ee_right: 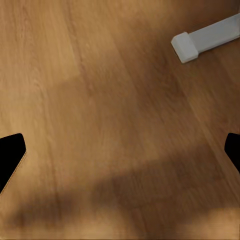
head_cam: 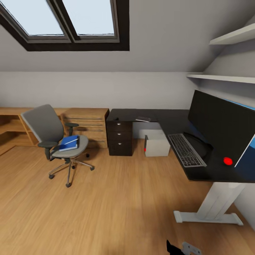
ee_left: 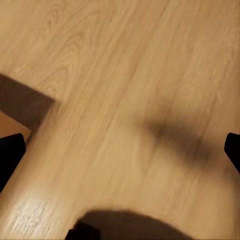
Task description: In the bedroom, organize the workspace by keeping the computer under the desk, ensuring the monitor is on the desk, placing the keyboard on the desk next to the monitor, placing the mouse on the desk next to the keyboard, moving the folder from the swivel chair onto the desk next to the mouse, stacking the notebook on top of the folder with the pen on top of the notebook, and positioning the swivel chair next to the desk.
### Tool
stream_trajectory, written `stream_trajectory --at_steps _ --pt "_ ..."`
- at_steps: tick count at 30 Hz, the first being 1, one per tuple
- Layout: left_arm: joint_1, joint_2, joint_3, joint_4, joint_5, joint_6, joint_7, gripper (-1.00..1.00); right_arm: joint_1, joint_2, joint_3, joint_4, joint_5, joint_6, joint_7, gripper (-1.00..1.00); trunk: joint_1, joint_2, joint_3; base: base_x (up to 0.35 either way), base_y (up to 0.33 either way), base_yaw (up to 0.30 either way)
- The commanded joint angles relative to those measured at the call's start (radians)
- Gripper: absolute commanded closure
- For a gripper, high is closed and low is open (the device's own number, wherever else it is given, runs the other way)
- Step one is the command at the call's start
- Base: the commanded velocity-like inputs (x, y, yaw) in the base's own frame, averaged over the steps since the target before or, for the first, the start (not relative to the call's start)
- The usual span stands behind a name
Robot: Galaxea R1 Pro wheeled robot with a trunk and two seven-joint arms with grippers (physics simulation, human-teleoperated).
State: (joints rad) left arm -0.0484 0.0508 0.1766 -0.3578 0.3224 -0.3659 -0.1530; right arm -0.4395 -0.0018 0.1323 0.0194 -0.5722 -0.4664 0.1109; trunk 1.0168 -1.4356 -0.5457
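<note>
Wooden plank floor point(head_cam: 117, 212) fills the near field. In the left wrist view the left gripper point(ee_left: 120, 150) hangs above bare boards, its two black fingertips point(ee_left: 10, 155) far apart at the frame margins, spread wide and holding nothing. In the right wrist view the right gripper point(ee_right: 120, 150) hangs likewise, its black fingertips point(ee_right: 11, 155) set wide and empty, with the foot of the white desk leg point(ee_right: 205, 39) lying on the floor beyond.

Black L-shaped desk point(head_cam: 170, 124) stands at the right on its white leg point(head_cam: 216, 205). On its near wing the large black flat monitor point(head_cam: 219, 127) stands upright along the back edge, in front of the blue back panel point(head_cam: 248, 152). The slim silver-framed keyboard with black keys point(head_cam: 186, 149) lies flat before the monitor, near the front edge. A thin dark grey notebook point(head_cam: 143, 119) rests on the far wing, well apart from the keyboard. The black three-drawer unit point(head_cam: 120, 138) carries the far end, and the light grey computer tower point(head_cam: 156, 145) sits on the floor under the desk beside it.

Grey-upholstered swivel chair on a chrome wheeled base point(head_cam: 58, 141) stands apart from the desk, at the left; the flat bright blue folder point(head_cam: 69, 143) lies on its seat. A light wooden drawer chest point(head_cam: 86, 125) stands behind, against the wall
</note>
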Motion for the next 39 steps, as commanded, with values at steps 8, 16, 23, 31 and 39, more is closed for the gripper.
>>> stream_trajectory --at_steps 8,16,23,31,39 --pt "-0.001 0.0 0.003 0.008 0.01 -0.001 -0.01 -1.0 -0.001 0.003 0.007 0.002 -0.011 -0.006 0.006 -1.0 0.001 0.0 -0.001 0.334 0.002 0.0" --pt "-0.001 0.0 0.003 0.009 0.01 -0.001 -0.01 -1.0 -0.001 0.003 0.007 0.002 -0.011 -0.007 0.006 -1.0 0.001 0.0 0.001 0.335 0.0 -0.046" --pt "-0.001 0.0 0.003 0.015 0.01 0.0 -0.01 -1.0 -0.001 0.003 0.007 0.002 0.002 -0.006 0.006 -1.0 0.001 0.0 0.006 0.336 0.0 -0.151" --pt "-0.001 0.0 0.003 0.027 0.01 0.001 -0.01 -1.0 -0.001 0.004 0.007 0.003 0.059 -0.006 0.006 -1.0 0.001 0.0 0.007 0.336 0.0 -0.051" --pt "-0.001 -0.003 0.003 0.029 0.01 0.003 -0.01 -1.0 -0.001 0.005 0.007 0.002 0.074 -0.006 0.006 -1.0 0.001 0.0 0.012 0.336 0.0 -0.146"
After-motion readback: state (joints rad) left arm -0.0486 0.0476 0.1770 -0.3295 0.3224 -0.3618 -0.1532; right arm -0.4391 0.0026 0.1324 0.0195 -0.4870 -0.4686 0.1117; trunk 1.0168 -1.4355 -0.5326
